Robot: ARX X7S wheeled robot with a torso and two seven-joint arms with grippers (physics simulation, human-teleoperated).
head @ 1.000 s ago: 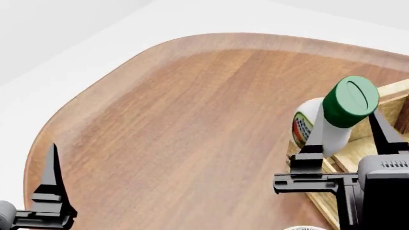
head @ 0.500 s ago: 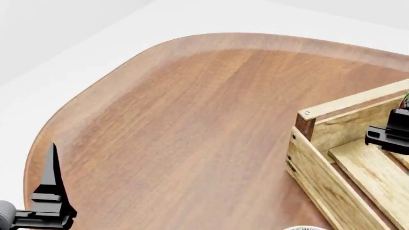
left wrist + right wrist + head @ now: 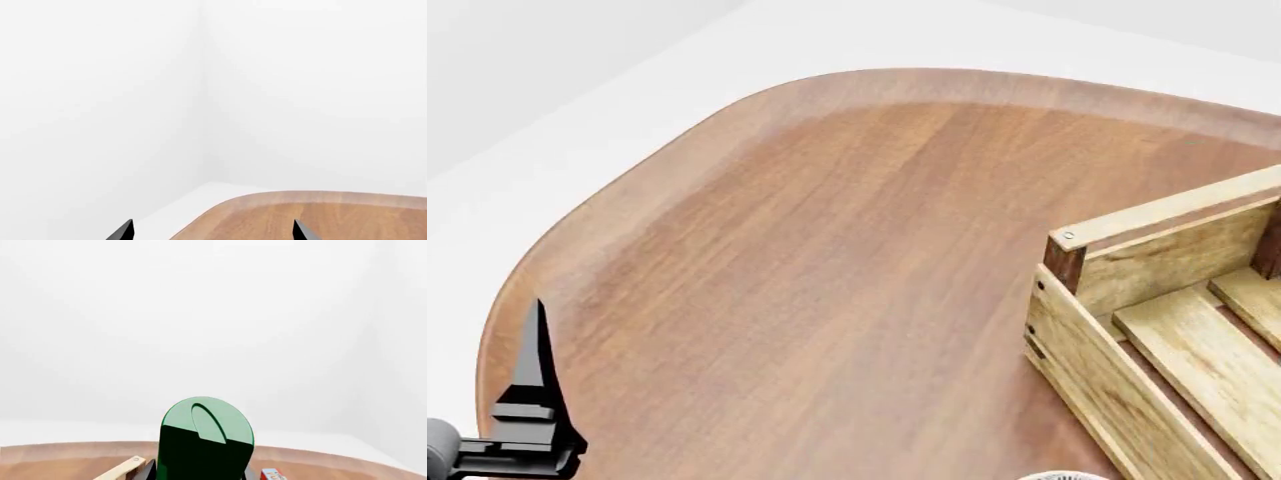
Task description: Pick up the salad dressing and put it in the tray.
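Right gripper and dressing have left the head view: a second ago they stood over the tray's near corner at right, half a second ago only a black finger showed at the right edge, now neither is in frame. Left gripper [image 3: 531,400] hasn't shifted, lower left corner.

Head view: table [image 3: 827,260] fills most of the frame, its rounded edge sweeping from lower left up across the top. Bare wood from that edge to the tray [image 3: 1148,290], lots of open room centre and left. Tray sits lower right, cut off by the right and bottom edges; one corner post with a rail and slats visible, inside only partly seen. A sliver of something pale at the bottom edge beside the tray, too little to identify.

Left wrist view: two finger tips spread wide [image 3: 212,231], nothing between them, table rim ahead, white wall beyond.

Right wrist view: dressing [image 3: 207,437] fills the lower centre, green cap facing the camera, body hidden behind it. Black finger parts flank it low on both sides, so the right gripper looks pinched on it, tips cut off by the frame. A tray rail end [image 3: 123,469] just left of the cap, a scrap of blue-red box [image 3: 273,474] to the right, mostly cropped. Can't tell the dressing's height over the tray.
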